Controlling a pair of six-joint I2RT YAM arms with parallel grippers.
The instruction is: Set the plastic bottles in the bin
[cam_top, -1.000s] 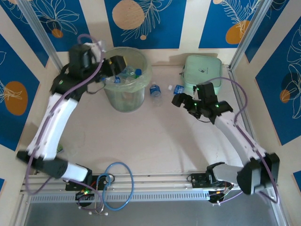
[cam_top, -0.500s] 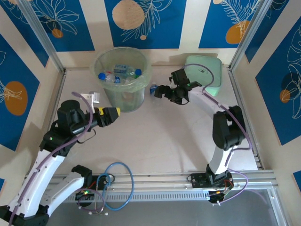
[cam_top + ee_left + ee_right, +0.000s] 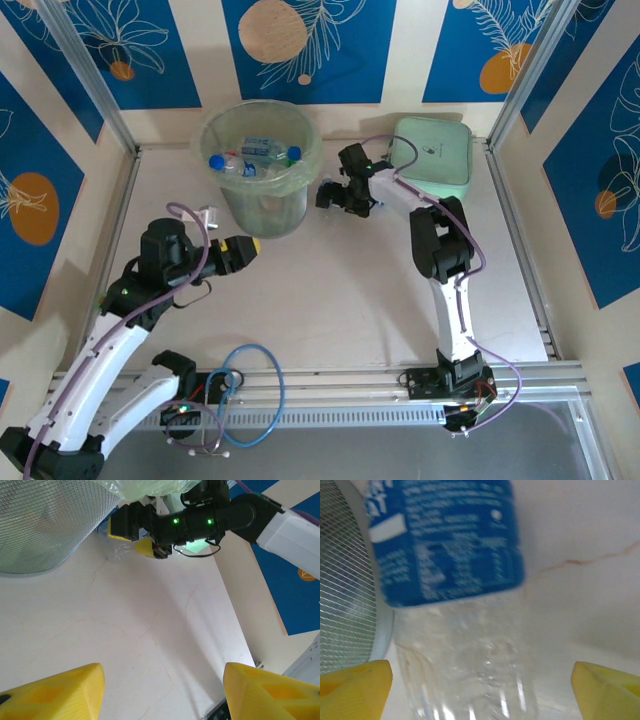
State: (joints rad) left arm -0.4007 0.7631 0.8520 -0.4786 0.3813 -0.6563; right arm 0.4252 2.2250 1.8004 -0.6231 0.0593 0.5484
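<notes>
Plastic bottles (image 3: 255,155), several with blue caps and blue labels, lie already inside the bin (image 3: 268,210), the round pale green bucket with a thin liner at the far side of the table (image 3: 330,300). One more bottle (image 3: 455,580), clear with a blue label, lies on the table just beside the right side of the bin, with the meshed wall of the bin next to it in the right wrist view. The right gripper (image 3: 480,687) is placed around this bottle. Its yellow fingertips (image 3: 355,687) stand wide apart, one on each side of the clear body, and a gap shows at the fingertip away from the bin, so the jaws are open and do not press it. The right arm is stretched far forward from its base, then the forearm turns at the elbow toward the bin, and the wrist sits low at the bin's right side. Further right of the bin stands a mint green square case (image 3: 432,155). The left gripper (image 3: 243,248) hangs in front of the bin, near its foot but apart from it, pointing to the right, past its front. Its fingers are spread and nothing is between them. The left arm is folded, bending at the elbow back toward the bin.
</notes>
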